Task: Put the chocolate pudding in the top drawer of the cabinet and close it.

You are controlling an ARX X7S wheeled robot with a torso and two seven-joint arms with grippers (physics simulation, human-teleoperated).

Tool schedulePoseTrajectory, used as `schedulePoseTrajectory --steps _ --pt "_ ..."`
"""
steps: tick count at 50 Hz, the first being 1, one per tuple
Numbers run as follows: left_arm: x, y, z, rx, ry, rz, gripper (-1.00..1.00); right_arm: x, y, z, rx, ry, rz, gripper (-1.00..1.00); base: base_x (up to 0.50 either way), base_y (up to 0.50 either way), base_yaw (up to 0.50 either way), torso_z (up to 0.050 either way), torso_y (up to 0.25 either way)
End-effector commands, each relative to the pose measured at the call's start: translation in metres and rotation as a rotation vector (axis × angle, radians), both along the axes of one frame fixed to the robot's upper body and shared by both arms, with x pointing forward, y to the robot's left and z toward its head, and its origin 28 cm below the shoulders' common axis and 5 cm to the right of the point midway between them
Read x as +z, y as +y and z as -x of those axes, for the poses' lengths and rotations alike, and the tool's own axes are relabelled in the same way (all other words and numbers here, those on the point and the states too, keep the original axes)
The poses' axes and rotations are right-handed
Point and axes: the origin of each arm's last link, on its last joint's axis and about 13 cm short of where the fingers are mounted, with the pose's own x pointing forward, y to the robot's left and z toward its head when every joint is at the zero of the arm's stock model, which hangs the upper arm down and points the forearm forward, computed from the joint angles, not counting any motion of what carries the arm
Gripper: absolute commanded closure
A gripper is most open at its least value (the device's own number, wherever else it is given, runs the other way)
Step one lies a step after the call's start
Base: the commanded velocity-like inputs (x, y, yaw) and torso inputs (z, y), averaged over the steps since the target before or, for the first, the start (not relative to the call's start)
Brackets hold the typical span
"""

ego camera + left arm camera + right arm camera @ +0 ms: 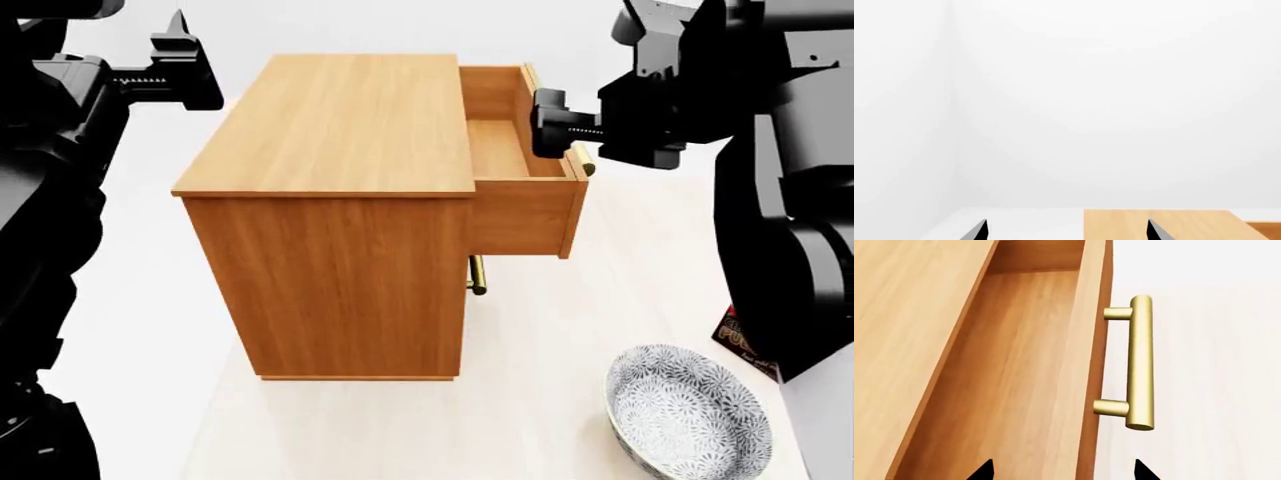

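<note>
On the pale floor ahead of us stands the boxy honey-brown wood-grain cabinet (334,190), its uppermost light-brown wooden drawer (514,150) pulled out and bare inside. Our right gripper (561,125) hovers just beside the drawer's horizontal brass bar handle (1139,362), jaws parted wide and holding nothing, the fingertips straddling the drawer's front panel in the right wrist view. Our left gripper (187,75) hangs beyond the cabinet's far corner, also spread apart and empty.

We judge the opening done, so fetching comes next. To do it well, we should lift the right arm clear of the handle without nudging the drawer, then swing down toward the small flat dark carton of chocolate pudding (738,335), which lies near the blue-and-white patterned ceramic bowl (687,420), mostly hidden behind our right arm. Approach from above, square to its flat faces, and keep off the bowl.

Only a sliver of the carton's pale lettering shows; we cannot read it.
</note>
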Motion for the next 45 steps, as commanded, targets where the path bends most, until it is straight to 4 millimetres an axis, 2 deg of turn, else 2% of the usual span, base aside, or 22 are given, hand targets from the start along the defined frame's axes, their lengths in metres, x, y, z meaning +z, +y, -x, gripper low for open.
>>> schedulePoseTrajectory --steps 1,16,45 --pt "0.000 0.000 0.000 0.005 0.012 0.000 -1.00 -0.010 -0.003 -0.001 -0.021 0.027 -0.004 -1.00 0.00 0.00 0.00 0.000 0.000" --pt "0.000 0.000 0.000 0.003 0.021 -0.001 -1.00 -0.022 -0.021 0.001 -0.132 0.066 0.026 -1.00 0.00 0.00 0.00 0.000 0.000" --pt "0.000 0.000 0.000 -0.011 0.029 -0.003 -1.00 -0.022 -0.040 0.005 -0.230 0.066 0.047 -1.00 0.00 0.00 0.00 0.000 0.000"
